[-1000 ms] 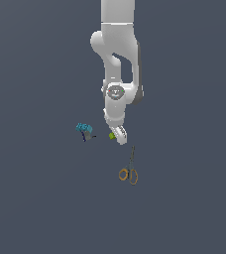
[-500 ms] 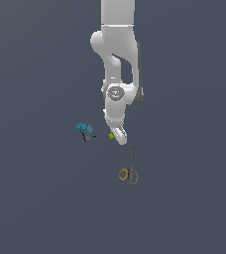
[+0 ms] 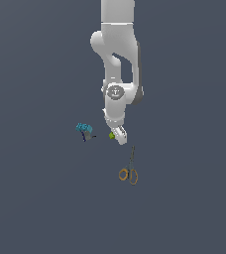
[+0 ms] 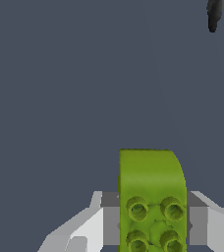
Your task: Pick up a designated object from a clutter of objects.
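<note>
The lime-green studded block (image 4: 151,182) sits between my gripper's (image 4: 152,224) two grey fingers, whose pads press against both of its sides. In the exterior view the gripper (image 3: 118,136) hangs low under the white arm, and only a small bit of the lime-green block (image 3: 111,135) shows at its tip. The teal-blue object with a dark stem (image 3: 84,129) lies apart, toward the exterior view's left. The orange-handled scissors (image 3: 130,171) lie just below the gripper in that view, not touching it.
The floor is a plain dark grey-blue surface (image 3: 40,198). A dark slender shape (image 4: 213,15) shows at the edge of the wrist view; I cannot tell which object it belongs to.
</note>
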Available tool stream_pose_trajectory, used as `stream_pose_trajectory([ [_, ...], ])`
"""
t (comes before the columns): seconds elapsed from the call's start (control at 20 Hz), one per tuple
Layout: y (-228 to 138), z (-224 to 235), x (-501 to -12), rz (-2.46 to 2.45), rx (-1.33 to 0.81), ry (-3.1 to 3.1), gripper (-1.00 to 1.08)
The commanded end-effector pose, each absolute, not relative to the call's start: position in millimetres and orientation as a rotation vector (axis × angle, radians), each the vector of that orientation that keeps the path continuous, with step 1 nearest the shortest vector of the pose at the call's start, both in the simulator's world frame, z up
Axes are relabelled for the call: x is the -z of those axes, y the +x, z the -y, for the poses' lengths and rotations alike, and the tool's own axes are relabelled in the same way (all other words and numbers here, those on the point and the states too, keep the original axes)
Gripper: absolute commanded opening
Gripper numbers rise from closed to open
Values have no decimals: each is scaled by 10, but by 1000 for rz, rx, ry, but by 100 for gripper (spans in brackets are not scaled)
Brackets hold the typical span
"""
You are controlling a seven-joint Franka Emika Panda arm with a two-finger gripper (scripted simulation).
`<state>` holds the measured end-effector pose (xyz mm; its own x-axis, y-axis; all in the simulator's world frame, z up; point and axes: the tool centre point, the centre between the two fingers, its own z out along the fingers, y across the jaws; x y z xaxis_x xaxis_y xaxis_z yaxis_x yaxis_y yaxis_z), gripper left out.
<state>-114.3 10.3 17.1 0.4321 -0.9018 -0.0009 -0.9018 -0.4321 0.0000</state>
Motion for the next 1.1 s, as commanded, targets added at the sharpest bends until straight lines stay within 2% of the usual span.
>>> stream_pose_trajectory([
  [0.0,-1135,-97,-228,-1674,0,-2657,-100],
  [0.5,-1083,-37,-724,-1675,-2,-2656,-100],
  [1.05,-981,94,-1626,-1681,2,-2658,-100],
])
